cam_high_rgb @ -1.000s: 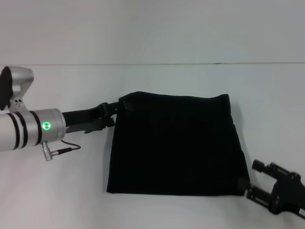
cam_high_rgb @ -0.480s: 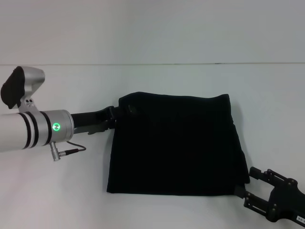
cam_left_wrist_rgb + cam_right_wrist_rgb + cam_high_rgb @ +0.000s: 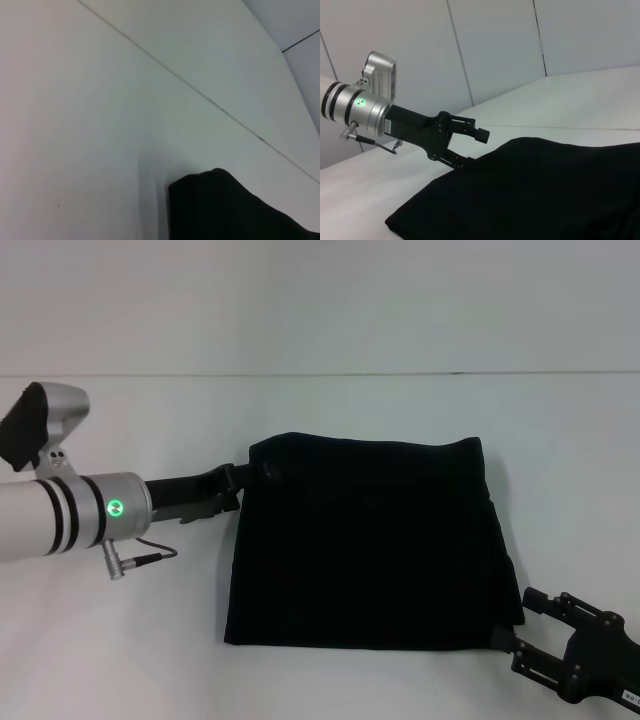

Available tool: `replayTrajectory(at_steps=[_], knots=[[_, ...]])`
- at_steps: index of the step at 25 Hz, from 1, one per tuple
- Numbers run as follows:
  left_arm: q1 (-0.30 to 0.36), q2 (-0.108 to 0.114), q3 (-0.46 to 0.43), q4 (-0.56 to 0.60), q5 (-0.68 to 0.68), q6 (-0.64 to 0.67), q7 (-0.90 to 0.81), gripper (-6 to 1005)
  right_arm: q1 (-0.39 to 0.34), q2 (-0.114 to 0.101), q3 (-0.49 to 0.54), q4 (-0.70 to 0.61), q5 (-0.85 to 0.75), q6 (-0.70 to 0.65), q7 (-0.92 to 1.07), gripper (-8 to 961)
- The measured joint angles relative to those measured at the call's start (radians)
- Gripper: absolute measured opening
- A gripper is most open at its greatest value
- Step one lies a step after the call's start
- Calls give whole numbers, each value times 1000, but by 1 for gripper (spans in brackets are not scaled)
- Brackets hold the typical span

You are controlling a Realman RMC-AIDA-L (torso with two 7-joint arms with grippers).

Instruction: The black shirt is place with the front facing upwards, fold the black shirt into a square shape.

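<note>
The black shirt (image 3: 368, 540) lies flat on the white table (image 3: 330, 410), folded into a rough square; no lettering shows. My left gripper (image 3: 250, 478) is at the shirt's far left corner, open, with one finger above the cloth edge and the other low against it, as the right wrist view shows for the left gripper (image 3: 472, 147) at the shirt (image 3: 540, 190). My right gripper (image 3: 516, 618) stands open at the shirt's near right corner. The left wrist view holds only a corner of the shirt (image 3: 225, 212).
A pale wall (image 3: 320, 300) rises behind the table's far edge. A thin cable (image 3: 140, 558) hangs under the left arm's silver wrist (image 3: 60, 520). Bare white tabletop surrounds the shirt on every side.
The left arm has slid a little right toward the shirt's corner. The right gripper has moved slightly in toward the shirt's near right corner. The shirt lies as before.
</note>
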Motion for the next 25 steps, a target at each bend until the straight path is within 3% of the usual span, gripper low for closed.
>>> replayTrajectory(at_steps=[13, 19, 22, 25], knots=[[-15, -27, 46, 2, 29, -11, 11, 791, 2, -2, 0, 0, -1, -11, 2, 743], [10, -74, 39, 59, 26, -47, 33, 782, 4, -2, 1, 0, 0, -15, 3, 742], [12, -78, 37, 67, 26, -48, 34, 533, 4, -2, 2, 0, 1, -17, 3, 743], [8, -78, 40, 65, 27, -48, 35, 467, 5, -3, 6, 0, 2, -17, 3, 742]])
